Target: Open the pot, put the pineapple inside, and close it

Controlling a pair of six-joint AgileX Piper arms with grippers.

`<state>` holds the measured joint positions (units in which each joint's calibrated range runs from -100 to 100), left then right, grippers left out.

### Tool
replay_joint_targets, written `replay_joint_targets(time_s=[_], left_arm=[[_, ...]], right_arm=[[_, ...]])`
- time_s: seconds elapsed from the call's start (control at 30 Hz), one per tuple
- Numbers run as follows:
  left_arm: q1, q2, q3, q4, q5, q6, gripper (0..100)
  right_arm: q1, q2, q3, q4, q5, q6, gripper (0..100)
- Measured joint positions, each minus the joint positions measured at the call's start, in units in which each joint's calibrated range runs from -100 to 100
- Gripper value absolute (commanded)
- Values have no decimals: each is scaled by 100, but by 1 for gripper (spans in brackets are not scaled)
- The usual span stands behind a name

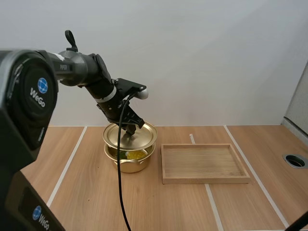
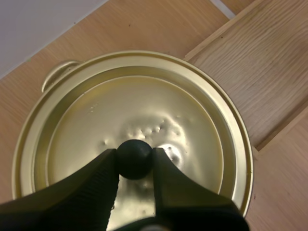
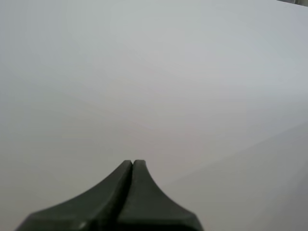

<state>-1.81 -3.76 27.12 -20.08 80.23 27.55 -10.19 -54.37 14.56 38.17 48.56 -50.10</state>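
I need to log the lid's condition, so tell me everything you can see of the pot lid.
The lid is a round, shiny, gold-coloured metal disc with stepped concentric rings, a raised rim and small dents near its centre. A black ball knob sits in the middle, pinched by the left end effector. The lid hangs roughly level just above the pot, not seated on it; something yellow shows in the gap.
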Motion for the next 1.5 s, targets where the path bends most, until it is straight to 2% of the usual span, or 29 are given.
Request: replay_joint_targets(time_s=[0.67,0.73,0.8,0.87,1.0,1.03,1.2,1.5], left_arm=[[0,658,0,109,-209,0,0],[0,709,0,135,-209,0,3],[0,707,0,135,-209,0,13],[0,707,0,145,-209,0,31],[0,707,0,176,-147,24,88],[0,707,28,205,-79,58,98],[0,400,-55,234,-200,59,100],[0,-937,-990,307,-1505,-940,100]], right_arm=[[0,0,0,-10,0,0,0],[0,0,0,-10,0,0,0],[0,0,0,-10,0,0,0],[0,0,0,-13,0,0,0],[0,0,0,-36,24,0,0],[0,0,0,-47,78,0,0],[0,0,0,-47,204,0,0],[0,-11,13,-47,264,0,0]])
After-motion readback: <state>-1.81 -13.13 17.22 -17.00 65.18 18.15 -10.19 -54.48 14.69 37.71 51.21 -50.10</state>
